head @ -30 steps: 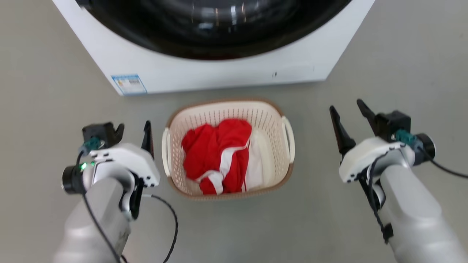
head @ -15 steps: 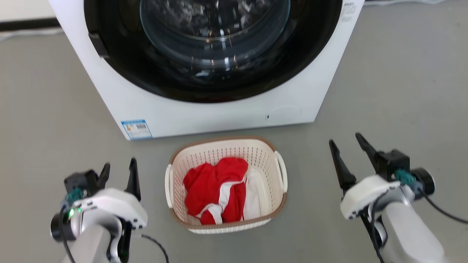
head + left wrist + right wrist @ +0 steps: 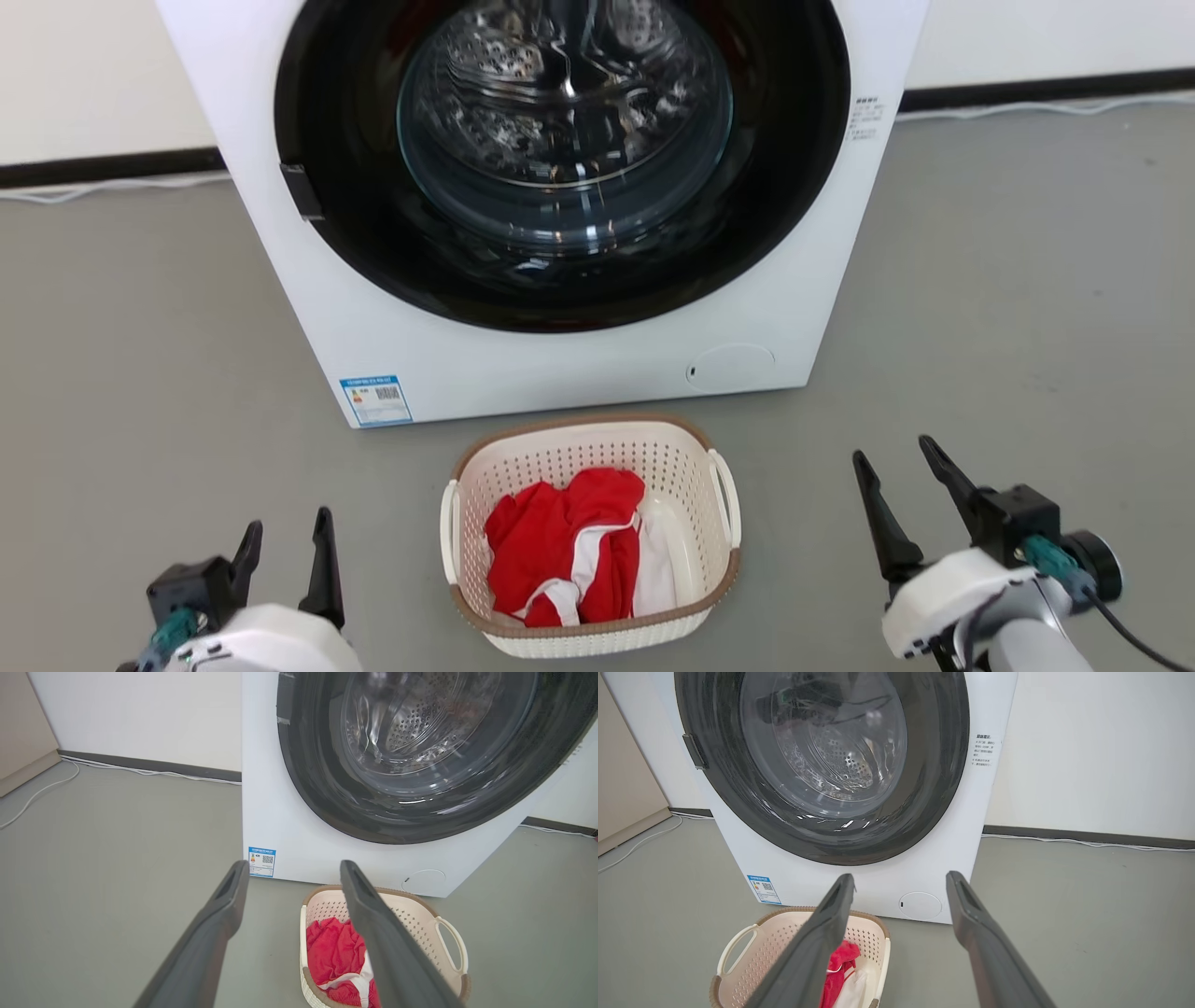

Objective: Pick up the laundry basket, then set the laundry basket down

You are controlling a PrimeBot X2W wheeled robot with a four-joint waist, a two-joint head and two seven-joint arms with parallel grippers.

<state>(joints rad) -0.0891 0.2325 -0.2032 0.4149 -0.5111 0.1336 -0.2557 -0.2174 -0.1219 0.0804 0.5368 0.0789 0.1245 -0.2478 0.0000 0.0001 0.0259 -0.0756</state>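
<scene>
Cream-white perforated plastic laundry basket (image 3: 579,457) with a brown woven-look rim sits on grey floor (image 3: 980,327), at six o'clock of the white washing machine (image 3: 560,364). Left gripper (image 3: 288,523) at its nine o'clock and right gripper (image 3: 892,450) at its three o'clock are both spread, touching nothing.

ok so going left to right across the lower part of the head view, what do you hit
left gripper, open → laundry basket on the floor → right gripper, open
</scene>
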